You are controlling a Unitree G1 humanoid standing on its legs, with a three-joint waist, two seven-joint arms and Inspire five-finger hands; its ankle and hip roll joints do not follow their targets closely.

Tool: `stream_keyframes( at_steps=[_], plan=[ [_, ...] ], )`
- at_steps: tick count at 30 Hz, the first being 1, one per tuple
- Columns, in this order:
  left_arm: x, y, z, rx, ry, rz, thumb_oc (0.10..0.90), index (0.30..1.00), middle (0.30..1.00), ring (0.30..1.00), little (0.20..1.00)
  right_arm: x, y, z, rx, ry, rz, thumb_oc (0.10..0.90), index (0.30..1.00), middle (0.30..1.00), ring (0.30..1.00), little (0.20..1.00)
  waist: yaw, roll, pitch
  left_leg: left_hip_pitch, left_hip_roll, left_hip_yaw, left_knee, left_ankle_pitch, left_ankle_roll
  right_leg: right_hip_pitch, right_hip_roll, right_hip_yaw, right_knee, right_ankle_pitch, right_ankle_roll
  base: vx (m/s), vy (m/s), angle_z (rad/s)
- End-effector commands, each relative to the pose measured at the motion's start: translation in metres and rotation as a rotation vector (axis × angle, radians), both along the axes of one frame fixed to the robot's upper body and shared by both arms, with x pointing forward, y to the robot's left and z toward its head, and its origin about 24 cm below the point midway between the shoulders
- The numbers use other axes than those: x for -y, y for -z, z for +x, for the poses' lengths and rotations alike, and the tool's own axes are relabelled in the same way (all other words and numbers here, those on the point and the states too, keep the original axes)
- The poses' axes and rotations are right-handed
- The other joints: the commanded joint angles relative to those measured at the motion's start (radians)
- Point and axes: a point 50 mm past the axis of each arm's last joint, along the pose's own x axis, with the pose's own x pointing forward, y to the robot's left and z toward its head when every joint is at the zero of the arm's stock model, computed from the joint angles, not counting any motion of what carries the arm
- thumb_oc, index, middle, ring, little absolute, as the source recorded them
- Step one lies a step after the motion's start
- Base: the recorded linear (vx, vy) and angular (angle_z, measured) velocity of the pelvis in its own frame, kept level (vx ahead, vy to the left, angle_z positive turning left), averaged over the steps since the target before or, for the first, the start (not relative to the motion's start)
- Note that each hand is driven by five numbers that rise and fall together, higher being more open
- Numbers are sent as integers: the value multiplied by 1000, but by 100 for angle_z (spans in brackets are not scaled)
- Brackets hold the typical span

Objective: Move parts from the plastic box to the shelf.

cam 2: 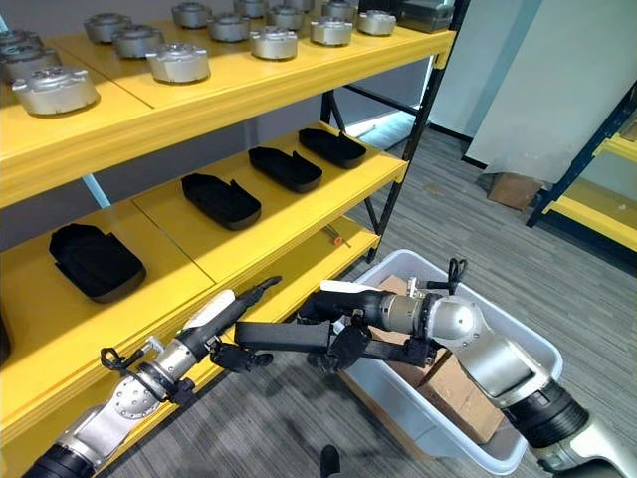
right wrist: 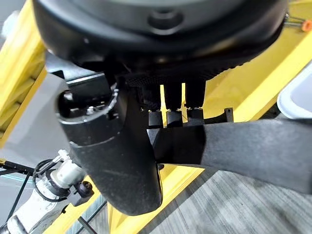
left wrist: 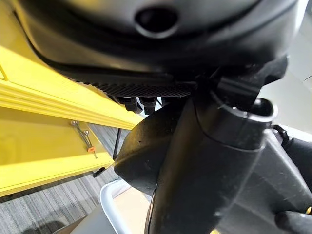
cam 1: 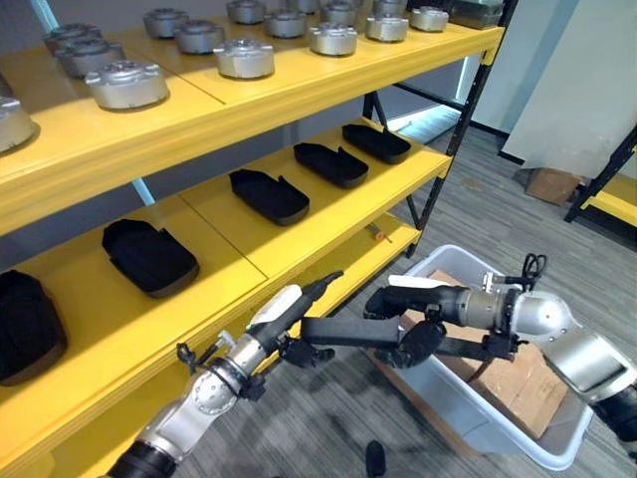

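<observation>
The right (cam 1: 413, 317) hand clasps one long black part (cam 1: 353, 332) above the floor between the yellow shelf (cam 1: 299, 234) and plastic box (cam 1: 468, 398), which contains cardboard (cam 1: 518, 383).

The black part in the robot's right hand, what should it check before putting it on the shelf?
1. Black part held: ok, the right hand curls around it.
2. Part out of the plastic box: ok, it hangs over the floor.
3. Free spot on the middle shelf: ok, bare yellow gaps between the black trays.
4. Part level: ok, roughly flat.
5. Grip tight enough: cannot tell.
</observation>
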Motion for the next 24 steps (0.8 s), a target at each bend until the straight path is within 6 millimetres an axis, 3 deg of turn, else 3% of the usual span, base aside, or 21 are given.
stream_keyframes(
  at_steps=[1,12,22,23,24],
  plan=[
    [21,-32,12,196,110,-55,900,1000,1000,1000,1000,-27,-73,-7,325,-196,128,400,300,300,300,300,-15,-14,-57,-2,-36,22,-3,-94,52,100,28,-23,10,-164,26,0,0,0],
    [16,-30,13,194,62,-72,900,1000,1000,1000,1000,-32,-74,-20,346,-276,33,400,300,300,300,300,-20,-14,-57,0,-34,25,-3,-95,51,101,29,-19,10,-167,24,1,0,-1],
    [15,-26,12,119,69,-86,900,1000,1000,1000,1000,-35,-75,-21,351,-303,56,400,300,300,300,300,-15,-15,-57,-2,-34,21,-3,-92,52,100,29,-20,11,-166,24,0,0,0],
    [16,-26,11,119,85,-75,782,835,835,835,835,-36,-76,-22,355,-309,65,400,300,300,300,300,-14,-14,-57,-2,-34,21,-3,-92,52,101,29,-20,11,-166,24,0,0,0],
    [17,-26,11,125,91,-76,400,300,300,300,300,-37,-78,-22,358,-316,73,400,300,300,300,300,-14,-12,-57,-1,-34,21,-3,-93,53,102,29,-21,10,-166,24,0,0,0]
  ],
)
